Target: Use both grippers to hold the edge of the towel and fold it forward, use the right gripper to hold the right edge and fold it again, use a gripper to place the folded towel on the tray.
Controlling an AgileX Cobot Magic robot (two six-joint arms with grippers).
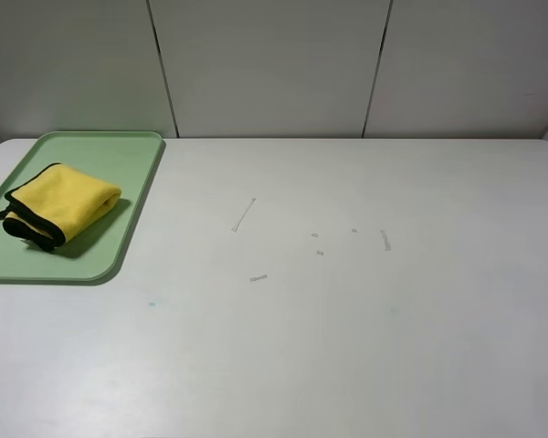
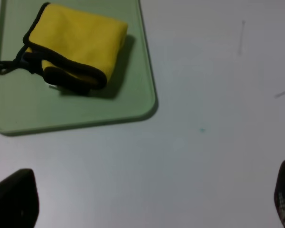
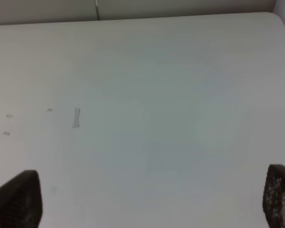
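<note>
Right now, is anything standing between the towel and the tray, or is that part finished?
Nothing visible stands in the way: the folded towel already lies on the tray, inside its rim. Its black loop reaches toward the tray's edge. Both hands are open and off it: left hand, right hand.

White table [image 1: 365,347]: lying bare, carrying several small clear tape scraps [image 1: 244,214] near its middle; grey panelled wall [image 1: 274,64] standing behind.

High camera looks down across the whole counter [image 1: 347,347] toward the far wall. Left wrist camera faces down, nearer, sharing the tray [image 2: 133,104] and towel [image 2: 76,47] at far left. Right wrist camera views the bare right side, sharing the tape marks [image 3: 76,118].
</note>
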